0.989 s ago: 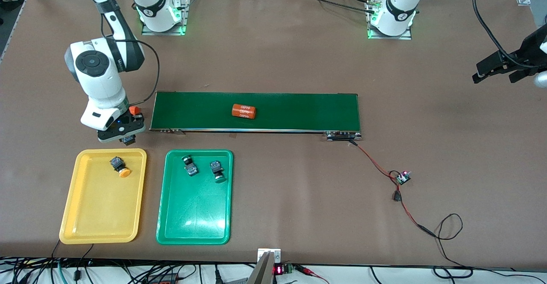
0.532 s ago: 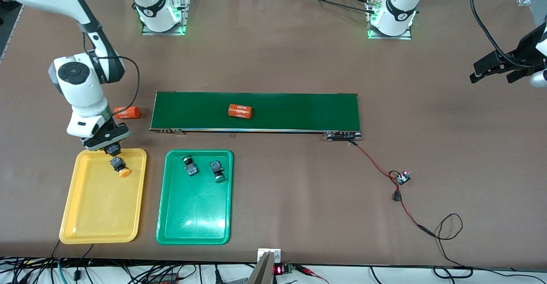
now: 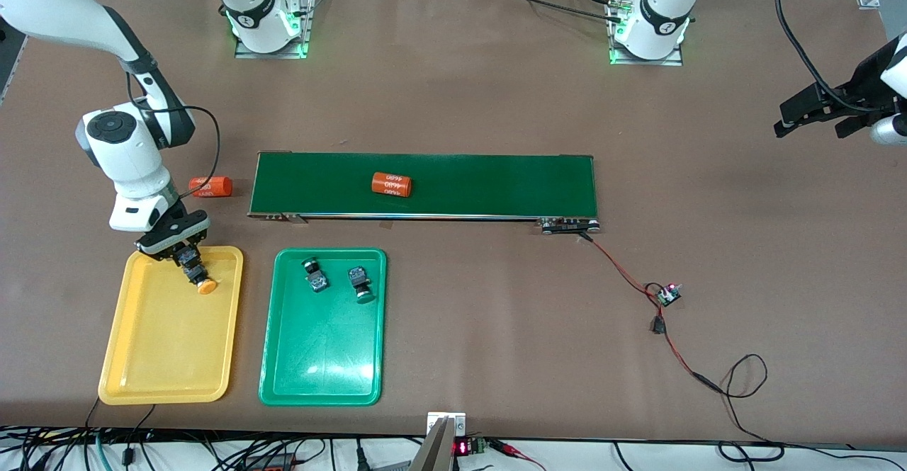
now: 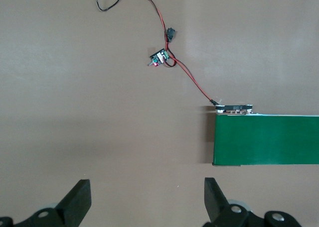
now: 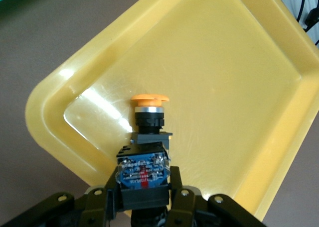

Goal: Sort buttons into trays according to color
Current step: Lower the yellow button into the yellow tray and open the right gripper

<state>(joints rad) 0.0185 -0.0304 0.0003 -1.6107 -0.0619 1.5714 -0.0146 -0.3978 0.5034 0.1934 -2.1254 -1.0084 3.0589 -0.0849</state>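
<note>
Brown tabletop [image 3: 453, 88] carries a long dark-green conveyor belt [image 3: 496, 184] at its middle. One orange cylinder with white print [image 3: 392, 183] lies on the belt; a second orange cylinder [image 3: 210, 187] lies on the tabletop just off the belt's end toward the right arm. A red-and-black cable [image 3: 623, 273] runs from the belt's other end to a small circuit board [image 3: 668, 294].

Two trays sit side by side, nearer the front camera than the belt. The green tray [image 3: 322, 358] holds two green buttons [image 3: 314, 276] [image 3: 360, 283], lying apart from each other at its belt-side end. The yellow tray [image 3: 166, 358] holds one orange-capped button [image 3: 198, 277] at its belt-side end.

Right gripper [image 3: 178, 250] is over the belt-side end of the yellow tray. In the right wrist view its fingers [image 5: 177, 194] are closed on the black-and-blue body of a button [image 5: 144, 172], one finger on each side, the orange cap beyond it belonging to the other button, in the tray. In the front view the held button and the one in the tray overlap and cannot be told apart.

Left gripper [image 3: 815, 110] waits over bare tabletop at the left arm's end, fingers [image 4: 77, 202] spread wide, holding nothing.
</note>
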